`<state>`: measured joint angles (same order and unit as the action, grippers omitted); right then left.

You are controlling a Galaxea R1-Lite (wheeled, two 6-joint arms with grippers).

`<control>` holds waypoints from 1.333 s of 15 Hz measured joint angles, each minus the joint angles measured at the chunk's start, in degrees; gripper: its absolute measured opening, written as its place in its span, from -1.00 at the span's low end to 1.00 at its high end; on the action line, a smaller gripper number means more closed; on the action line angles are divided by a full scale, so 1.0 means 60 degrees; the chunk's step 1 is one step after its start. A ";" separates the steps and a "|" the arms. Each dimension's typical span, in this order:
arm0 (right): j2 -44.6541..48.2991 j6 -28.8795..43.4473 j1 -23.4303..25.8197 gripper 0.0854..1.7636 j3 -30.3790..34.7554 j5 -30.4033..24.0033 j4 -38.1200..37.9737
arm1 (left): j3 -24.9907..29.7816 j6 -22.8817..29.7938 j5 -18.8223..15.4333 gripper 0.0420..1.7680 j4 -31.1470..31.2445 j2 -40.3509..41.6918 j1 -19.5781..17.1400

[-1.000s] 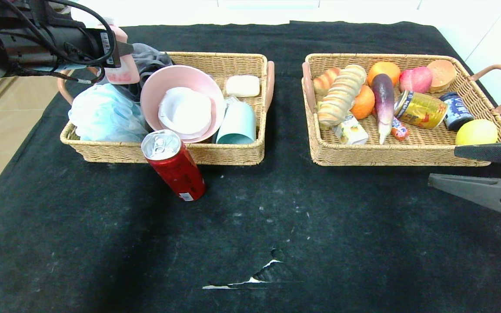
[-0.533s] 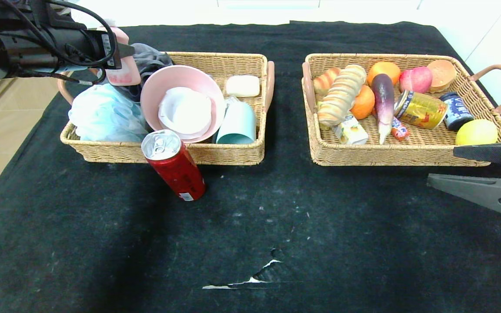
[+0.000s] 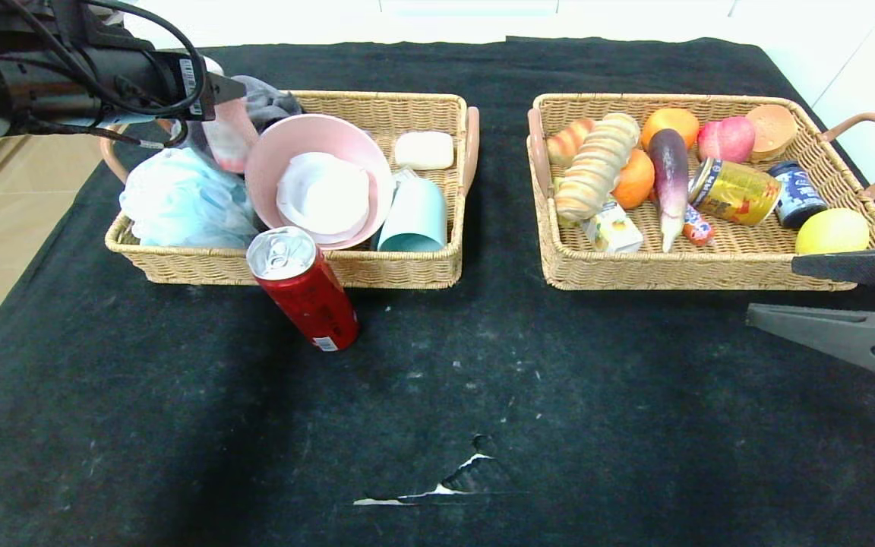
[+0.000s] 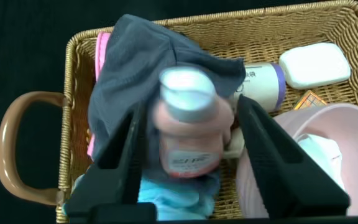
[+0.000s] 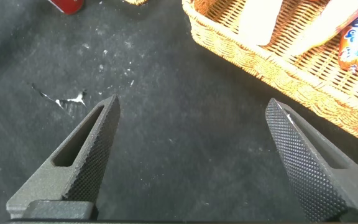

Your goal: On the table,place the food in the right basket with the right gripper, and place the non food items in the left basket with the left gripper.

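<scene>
My left gripper (image 3: 229, 90) hangs over the far left corner of the left basket (image 3: 377, 102), open. The pale pink bottle (image 4: 188, 134) with the white cap sits loose between its fingers (image 4: 126, 146), a gap on each side, just above the grey cloth (image 4: 135, 56). In the head view the bottle (image 3: 223, 140) shows below the gripper. The tall red can (image 3: 304, 292) stands on the table in front of the left basket. The right basket (image 3: 711, 270) holds the yellow can (image 3: 736, 191), the peach (image 3: 728, 138) and the bread roll (image 3: 597, 165). My right gripper (image 3: 772, 292) waits open near that basket's front right corner.
The left basket also holds a pink bowl (image 3: 320, 178), a blue mesh puff (image 3: 179, 199), a teal cup (image 3: 415, 216) and a soap bar (image 3: 424, 150). Oranges, an eggplant (image 3: 669, 178) and a lemon (image 3: 832, 230) crowd the right basket. A tear (image 3: 460, 482) marks the cloth near the front.
The left gripper's fingers have spread apart and the pink bottle has slipped down from them toward the basket. The right arm has not moved.
</scene>
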<state>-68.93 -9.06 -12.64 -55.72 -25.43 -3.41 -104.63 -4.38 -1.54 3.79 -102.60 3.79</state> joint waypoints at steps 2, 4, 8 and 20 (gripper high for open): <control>0.0000 0.0000 0.0000 0.94 0.0000 0.0000 0.0000 | 0.0028 0.0010 0.0000 0.40 0.0018 0.0020 0.0000; 0.0000 0.0000 0.0000 0.94 0.0004 0.0000 0.0004 | 0.0033 0.0008 0.0004 0.52 0.0043 0.0033 0.0000; 0.0004 -0.0002 0.0000 0.94 0.0016 0.0000 0.0000 | 0.0033 0.0000 0.0008 0.68 0.0065 0.0065 0.0020; 0.0045 0.0000 0.0000 0.94 -0.0258 0.0004 -0.0018 | 0.0106 0.0018 -0.0065 0.88 0.0666 0.0538 0.0268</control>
<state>-68.66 -9.06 -12.64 -57.27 -25.41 -3.52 -104.00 -4.27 -1.93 7.79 -99.37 5.40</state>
